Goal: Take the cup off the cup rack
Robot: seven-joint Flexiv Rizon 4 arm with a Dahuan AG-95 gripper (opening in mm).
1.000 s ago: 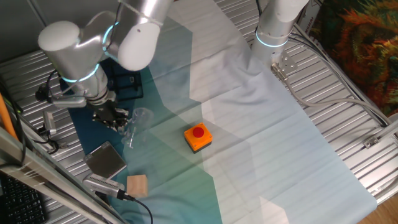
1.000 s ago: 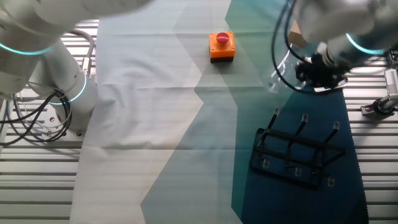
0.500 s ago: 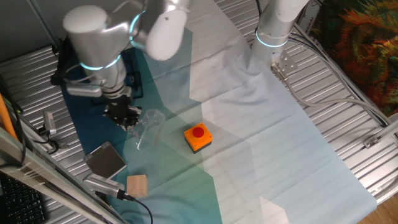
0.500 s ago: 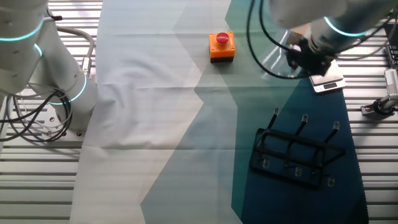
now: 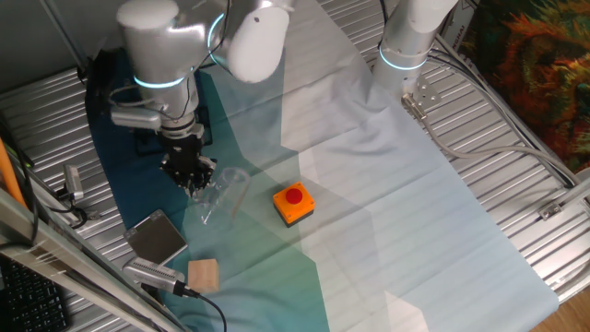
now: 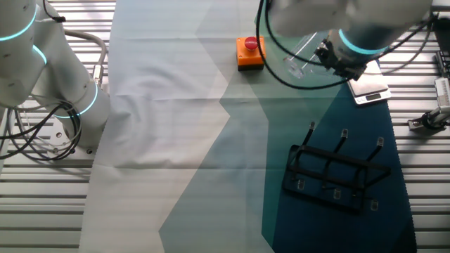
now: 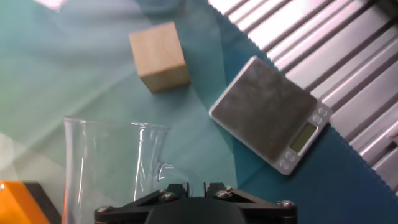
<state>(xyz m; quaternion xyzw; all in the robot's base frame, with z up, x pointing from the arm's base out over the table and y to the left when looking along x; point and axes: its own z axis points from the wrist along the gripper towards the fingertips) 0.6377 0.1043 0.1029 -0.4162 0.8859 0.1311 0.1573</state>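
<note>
The clear cup (image 5: 222,192) hangs tilted from my gripper (image 5: 192,173), above the cloth, well away from the cup rack. In the other fixed view the cup (image 6: 298,60) is beside the gripper (image 6: 325,56), and the black wire cup rack (image 6: 336,173) stands bare on the dark cloth nearer the camera. In the hand view the cup (image 7: 113,163) fills the lower left, and its handle runs to the narrowly closed jaws of the gripper (image 7: 196,188). The gripper is shut on the cup's handle.
An orange button box (image 5: 293,204) sits just right of the cup, and left of it in the other fixed view (image 6: 250,52). A grey scale (image 5: 157,237) and a wooden block (image 5: 204,274) lie nearby; both show in the hand view (image 7: 270,113), (image 7: 159,57). A second arm's base (image 5: 406,46) stands behind.
The gripper has carried the cup away from the scale's side and toward the orange button box. The rack has not moved.
</note>
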